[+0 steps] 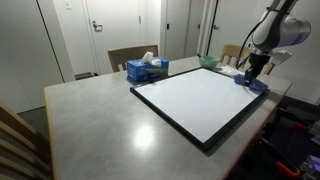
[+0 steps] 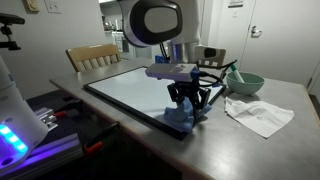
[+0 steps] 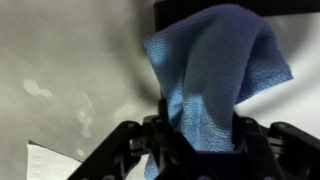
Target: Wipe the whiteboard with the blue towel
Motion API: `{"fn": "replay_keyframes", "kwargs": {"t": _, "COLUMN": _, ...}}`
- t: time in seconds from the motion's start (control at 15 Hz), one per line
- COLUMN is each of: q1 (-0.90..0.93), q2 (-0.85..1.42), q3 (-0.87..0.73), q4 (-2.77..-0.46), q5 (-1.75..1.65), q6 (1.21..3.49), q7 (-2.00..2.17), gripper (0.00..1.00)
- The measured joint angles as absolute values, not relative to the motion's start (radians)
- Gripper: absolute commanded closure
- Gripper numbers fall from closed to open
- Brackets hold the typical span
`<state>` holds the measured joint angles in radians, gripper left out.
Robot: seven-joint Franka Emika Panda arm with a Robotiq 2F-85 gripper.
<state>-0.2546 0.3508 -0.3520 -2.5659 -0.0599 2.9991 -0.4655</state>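
The arm (image 1: 281,24) is built of fat, rounded links in glossy white, with darker bands where one link meets the next. Above the tool (image 2: 187,106), the nearest link ends in a round pale grey-white cap (image 2: 155,18) set inside a black rim. Directly above the tool sits a pale grey block (image 2: 170,70), flat and squarish; it may be a camera mount, though the picture is too coarse to be sure. The tool itself is matt black, a skeleton of hinged, angular bars ending in two fingers (image 3: 272,142). Thin black cables (image 2: 212,85) loop out just beside the tool.
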Motion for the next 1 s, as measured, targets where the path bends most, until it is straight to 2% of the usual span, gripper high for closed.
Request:
{"fn": "replay_keyframes", "kwargs": {"t": 0.13, "q1": -0.260, "q2": 0.337, "q3": -0.346, "q4": -2.579, "q5": -0.115, "q6": 2.972, "q7": -0.445, "gripper": 0.02}}
{"fn": "replay_keyframes", "kwargs": {"t": 0.2, "q1": -0.270, "q2": 0.325, "q3": -0.328, "q4": -2.586, "q5": -0.117, "q6": 2.951, "q7": -0.445, "gripper": 0.01}}
{"fn": "replay_keyframes", "kwargs": {"t": 0.47, "q1": -0.312, "q2": 0.252, "q3": -0.254, "q4": -2.611, "q5": -0.102, "q6": 2.855, "q7": -0.431, "gripper": 0.00}}
{"fn": "replay_keyframes", "kwargs": {"t": 1.0, "q1": -0.307, "q2": 0.112, "q3": -0.298, "q4": -2.633, "q5": -0.154, "q6": 2.766, "q7": -0.243, "gripper": 0.00}}
